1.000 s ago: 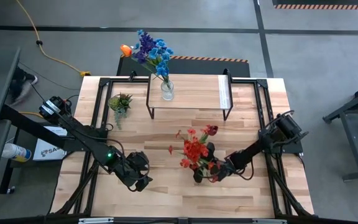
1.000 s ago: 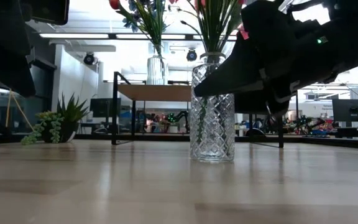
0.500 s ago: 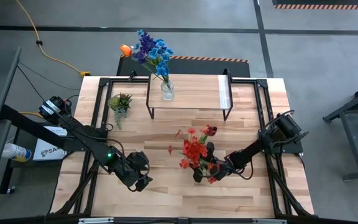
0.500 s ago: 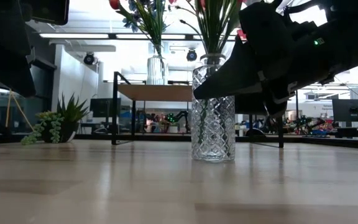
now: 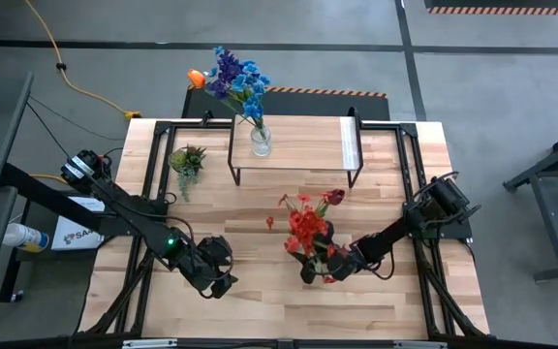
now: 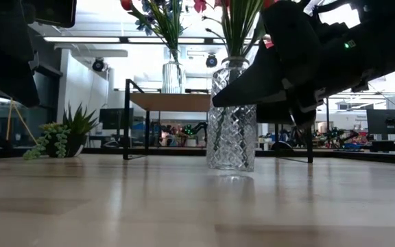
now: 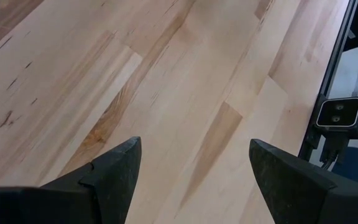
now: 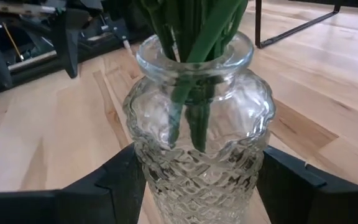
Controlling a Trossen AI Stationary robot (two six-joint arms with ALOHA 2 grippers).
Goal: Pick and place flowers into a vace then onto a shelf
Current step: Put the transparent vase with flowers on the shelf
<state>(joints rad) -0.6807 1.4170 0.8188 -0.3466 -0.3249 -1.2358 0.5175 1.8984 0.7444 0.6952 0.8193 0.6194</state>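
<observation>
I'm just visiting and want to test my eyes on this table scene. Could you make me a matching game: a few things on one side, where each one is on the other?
Things:
1. cut-glass vase of red flowers
2. ribbed glass vase of blue and purple flowers
3. small green spiky potted plant
4. left pincer

Places:
A. on the low light-wood shelf
B. between the right pincer's fingers
C. open over bare tabletop
D. on the tabletop left of the shelf

Pairs: 1-B, 2-A, 3-D, 4-C
</observation>
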